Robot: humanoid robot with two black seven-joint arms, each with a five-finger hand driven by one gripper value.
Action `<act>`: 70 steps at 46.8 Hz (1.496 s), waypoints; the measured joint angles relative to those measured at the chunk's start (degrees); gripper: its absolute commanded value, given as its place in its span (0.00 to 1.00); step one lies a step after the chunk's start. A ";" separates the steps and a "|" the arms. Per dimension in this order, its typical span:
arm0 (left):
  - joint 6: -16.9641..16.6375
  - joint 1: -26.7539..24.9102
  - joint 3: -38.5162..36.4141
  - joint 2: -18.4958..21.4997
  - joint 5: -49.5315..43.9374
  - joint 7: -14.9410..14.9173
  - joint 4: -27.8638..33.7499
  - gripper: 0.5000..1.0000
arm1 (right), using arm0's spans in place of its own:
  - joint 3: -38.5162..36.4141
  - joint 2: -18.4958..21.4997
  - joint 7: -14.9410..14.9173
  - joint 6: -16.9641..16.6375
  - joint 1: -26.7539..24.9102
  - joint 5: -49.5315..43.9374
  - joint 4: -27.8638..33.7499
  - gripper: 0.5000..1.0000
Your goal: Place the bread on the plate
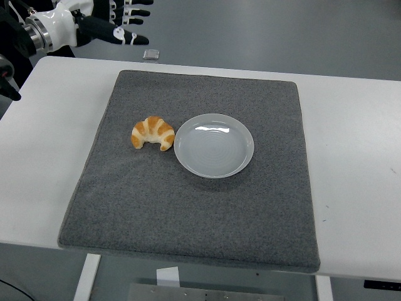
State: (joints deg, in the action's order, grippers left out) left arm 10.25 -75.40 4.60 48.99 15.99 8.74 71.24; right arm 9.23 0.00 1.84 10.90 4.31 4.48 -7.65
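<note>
A golden croissant [153, 133] lies on the grey mat [194, 207], just left of a round white plate [213, 145] and almost touching its rim. The plate holds nothing. My left hand [119, 22] is at the top left corner, raised above the table's far left edge, well away from the bread. Its fingers are spread and point right, holding nothing. The right arm is out of view.
A small grey square object [150, 54] lies on the floor beyond the table's far edge. A person's dark trouser legs [12, 37] show at the top left. The white table [357, 163] extends right of the mat.
</note>
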 measured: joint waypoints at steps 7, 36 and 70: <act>0.09 -6.05 -9.89 0.11 4.64 -0.85 0.66 0.97 | 0.00 0.00 0.00 -0.01 0.00 0.00 0.00 0.90; -5.67 0.02 -12.03 -1.98 28.47 0.42 0.62 0.97 | -0.02 0.00 0.00 0.00 0.06 0.00 0.00 0.90; -14.04 10.03 -12.16 -10.27 29.17 7.08 -5.04 0.96 | 0.00 0.00 0.01 0.09 0.08 0.00 0.00 0.90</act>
State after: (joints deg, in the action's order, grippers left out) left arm -3.79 -65.36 -7.56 38.72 45.17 15.81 66.20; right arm 9.23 0.00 1.85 10.99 4.39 4.48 -7.65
